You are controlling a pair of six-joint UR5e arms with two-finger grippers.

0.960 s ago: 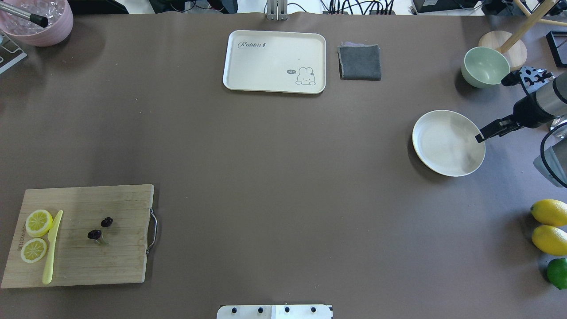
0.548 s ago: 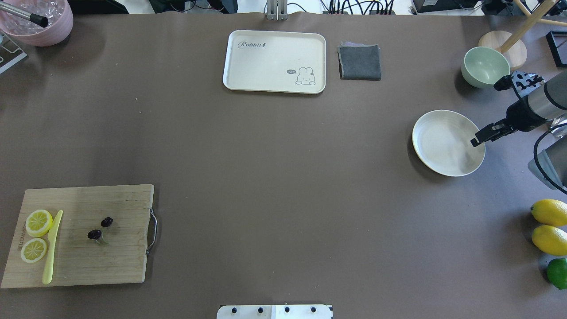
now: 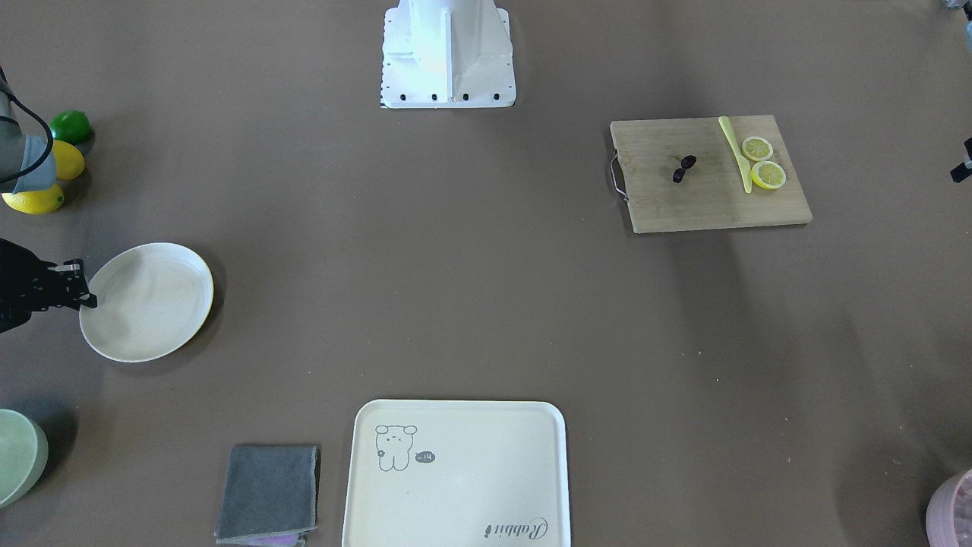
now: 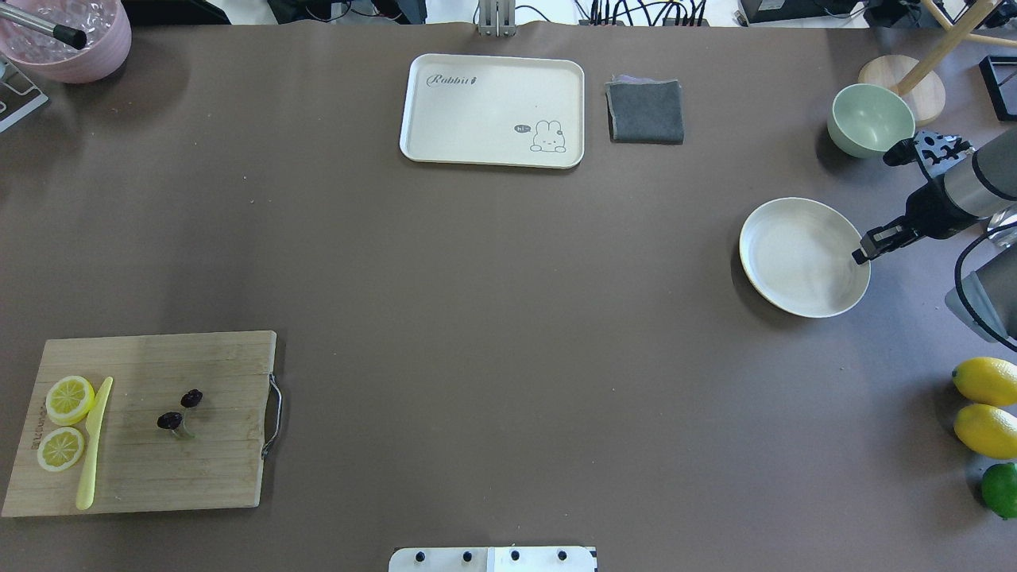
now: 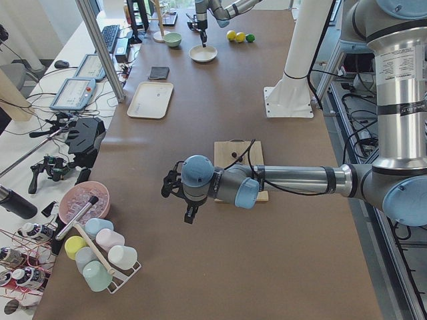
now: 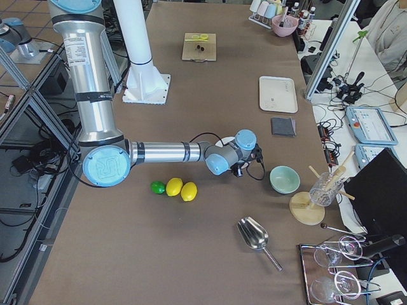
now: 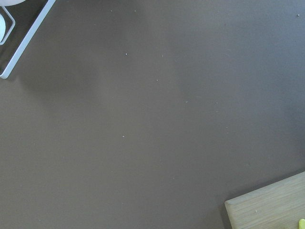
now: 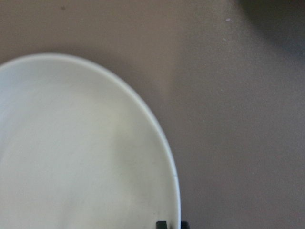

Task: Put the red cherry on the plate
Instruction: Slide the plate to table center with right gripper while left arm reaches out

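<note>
The right gripper (image 4: 862, 253) straddles the plate (image 4: 794, 262) rim near the table's (image 4: 508, 318) right edge, clamp unclear; it should seat deeper before pulling. The left gripper (image 5: 189, 213) jaws are unreadable.

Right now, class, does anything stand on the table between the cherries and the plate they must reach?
Nothing visible does. Bare table lies between the red cherry on the cutting board and the plate. The right end effector is at the plate's far rim, beyond that route.
</note>
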